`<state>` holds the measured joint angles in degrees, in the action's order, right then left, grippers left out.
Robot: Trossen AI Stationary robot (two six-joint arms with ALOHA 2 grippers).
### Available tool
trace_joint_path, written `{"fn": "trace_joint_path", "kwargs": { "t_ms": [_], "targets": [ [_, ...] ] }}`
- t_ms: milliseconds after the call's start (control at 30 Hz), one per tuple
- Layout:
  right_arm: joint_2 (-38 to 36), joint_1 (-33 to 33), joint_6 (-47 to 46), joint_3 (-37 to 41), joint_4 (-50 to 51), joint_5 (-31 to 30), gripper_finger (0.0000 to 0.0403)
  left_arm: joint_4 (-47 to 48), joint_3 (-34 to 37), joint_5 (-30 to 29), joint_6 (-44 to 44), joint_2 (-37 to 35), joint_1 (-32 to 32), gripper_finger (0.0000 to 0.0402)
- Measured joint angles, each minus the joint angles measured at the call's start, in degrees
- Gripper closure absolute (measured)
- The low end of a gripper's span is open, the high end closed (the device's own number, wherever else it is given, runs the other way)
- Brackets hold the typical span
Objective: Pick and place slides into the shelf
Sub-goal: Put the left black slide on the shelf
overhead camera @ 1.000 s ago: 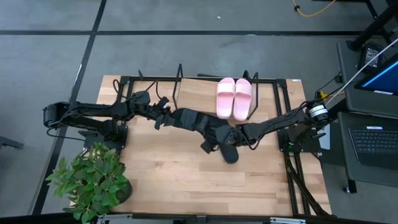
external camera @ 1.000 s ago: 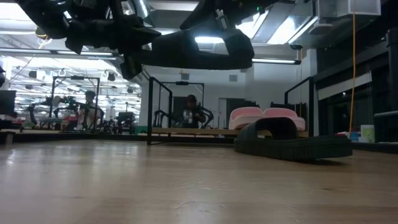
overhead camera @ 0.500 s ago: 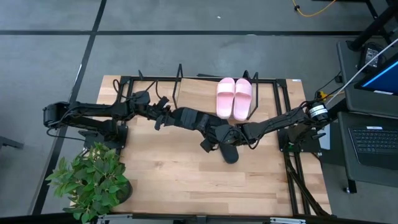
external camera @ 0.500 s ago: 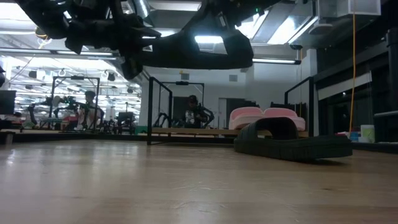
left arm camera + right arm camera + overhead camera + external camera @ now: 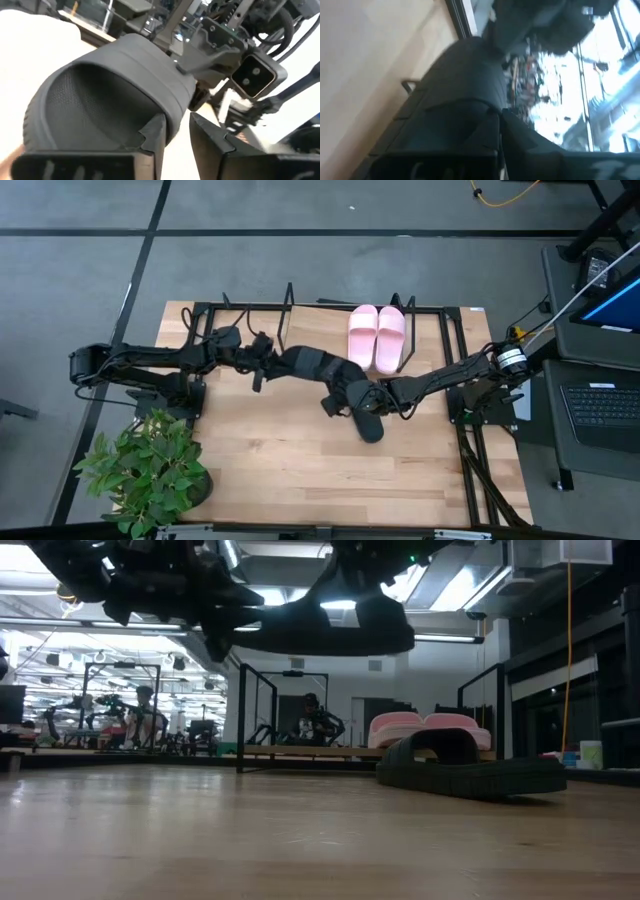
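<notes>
A black slide (image 5: 312,365) hangs in the air between both grippers, above the table in front of the shelf (image 5: 320,328); the low view shows the slide (image 5: 320,630) well clear of the wood. My left gripper (image 5: 268,367) is opening at its left end. My right gripper (image 5: 338,398) is at its right end, shut on it. The second black slide (image 5: 368,424) lies sole-down on the table, just near of the right gripper. Two pale pink slides (image 5: 377,337) rest side by side on the shelf board's right part. My left gripper is at the black slide's rim beside the strap opening (image 5: 172,107), its two fingers (image 5: 152,142) parted, coming level from the table's left. The slide is lifted clear and lies roughly level. My right gripper is on the slide's right end (image 5: 465,75), coming from the table's right. Its own fingers (image 5: 445,145) hide the place of contact.
The shelf's black wire uprights (image 5: 289,300) stand just beyond the held slide. A potted plant (image 5: 150,470) sits at the table's near left corner. Bare wood (image 5: 280,450) spreads over the near half of the table. People sit in the room behind (image 5: 312,720).
The held slide has shifted slightly toward the far edge and the shelf, and has turned a little flatter in the low view. The right gripper closed on it and moved with it, while the left opened. The other black slide and the pink pair stayed put.
</notes>
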<state>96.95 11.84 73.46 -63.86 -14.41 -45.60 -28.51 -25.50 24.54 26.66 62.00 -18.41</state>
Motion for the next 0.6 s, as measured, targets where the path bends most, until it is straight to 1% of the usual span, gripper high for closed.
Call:
{"fn": "trace_joint_path", "kwargs": {
  "t_ms": [100,200,300,400,500,600],
  "targets": [
    [-0.1,0.0,-0.6,0.0,0.0,-4.5,0.0397,-0.1,0.0,-1.1,-3.9,0.0,0.0,0.0305],
    [-0.2,-0.1,-1.1,0.0,0.0,-6.9,0.0397,-0.3,0.0,-2.6,-8.0,0.0,0.0,0.0287],
    [-0.2,-0.1,-1.5,0.0,0.0,-7.3,0.0397,-0.3,0.0,-6.0,-11.6,0.0,0.0,0.0270],
    [-0.2,0.0,-1.7,0.0,-0.9,-11.1,0.0397,-0.8,0.0,-9.8,-16.9,-0.3,0.0,0.0257],
    [-0.2,-0.5,-2.6,0.0,-1.3,-15.5,0.0397,-0.8,0.0,-14.8,-23.6,-0.7,0.0,0.0248],
    [-0.3,-1.1,-4.5,0.0,-1.4,-17.3,0.0397,-1.3,0.0,-17.7,-29.0,-0.7,0.3,0.0245]
  ]
}}
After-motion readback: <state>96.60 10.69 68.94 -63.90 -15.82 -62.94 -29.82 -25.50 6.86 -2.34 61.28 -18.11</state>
